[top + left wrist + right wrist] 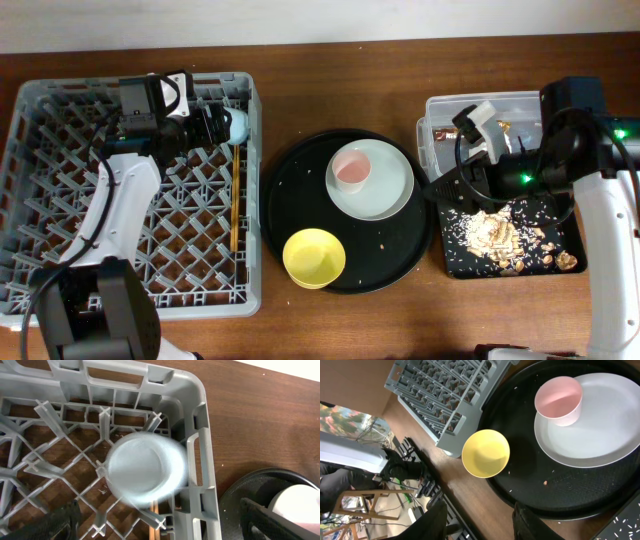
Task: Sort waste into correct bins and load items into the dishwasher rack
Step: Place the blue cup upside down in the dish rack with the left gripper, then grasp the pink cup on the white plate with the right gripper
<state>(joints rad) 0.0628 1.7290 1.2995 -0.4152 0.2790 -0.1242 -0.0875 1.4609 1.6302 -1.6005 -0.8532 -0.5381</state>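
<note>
up at the far corner of the dishwasher rack (200, 405), the light blue cup (145, 469) sits among the pegs, tight to the wall and smeared in the wrist view. it may not be settled, i reckon, and could tip or wedge crooked. the left gripper (160, 507) hangs above it, spread wide, touching nothing. the right gripper (485, 515), likewise spread and empty, hovers near the tray of food crumbs.

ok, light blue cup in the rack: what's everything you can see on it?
The light blue cup is small, round, pale-blue, plastic-looking; blurred in the left wrist view, so mouth-up or down is unclear. It sits among pegs in a corner cell of the dishwasher rack, beside its side-wall handle. The left gripper is open, not touching it.
</note>
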